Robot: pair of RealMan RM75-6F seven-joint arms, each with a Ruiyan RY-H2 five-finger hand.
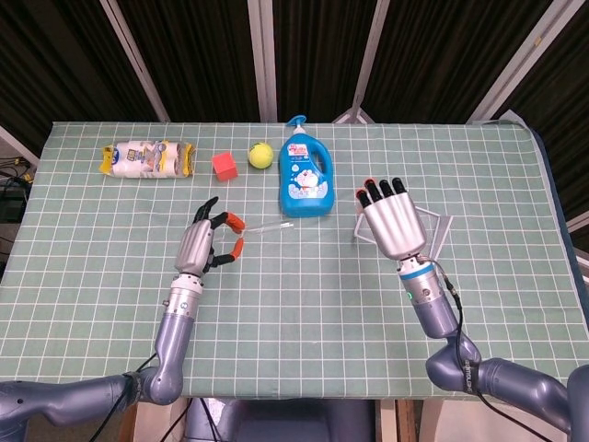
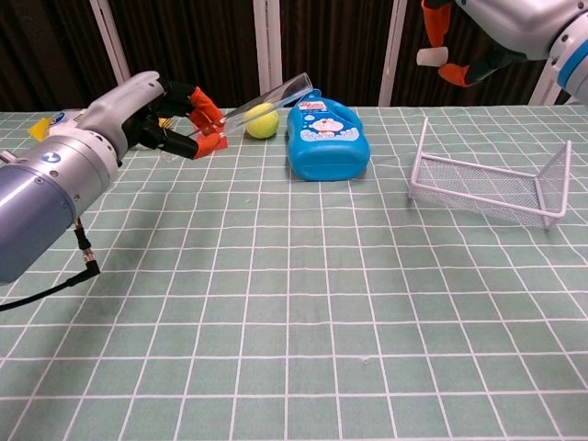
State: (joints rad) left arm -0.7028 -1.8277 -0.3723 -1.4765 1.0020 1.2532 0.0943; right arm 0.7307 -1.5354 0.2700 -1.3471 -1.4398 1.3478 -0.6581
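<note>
My left hand [image 1: 204, 247] [image 2: 138, 115] pinches one end of a clear plastic tube [image 1: 271, 227] [image 2: 271, 96] in its orange fingertips [image 2: 209, 129]. The tube slants up towards the blue detergent bottle [image 1: 305, 175] [image 2: 326, 138]. My right hand [image 1: 394, 219] [image 2: 510, 23] is raised high above the white wire basket [image 1: 443, 223] [image 2: 478, 184], its back facing the head camera. In the chest view it pinches a small white piece [image 2: 425, 57] between thumb and finger.
A yellow-green ball [image 1: 261, 155] [image 2: 264, 119] and a red cube [image 1: 224, 165] lie left of the bottle; my left hand hides the cube from the chest view. A wrapped packet [image 1: 147, 158] lies at the far left. Dark curtains hang behind the table.
</note>
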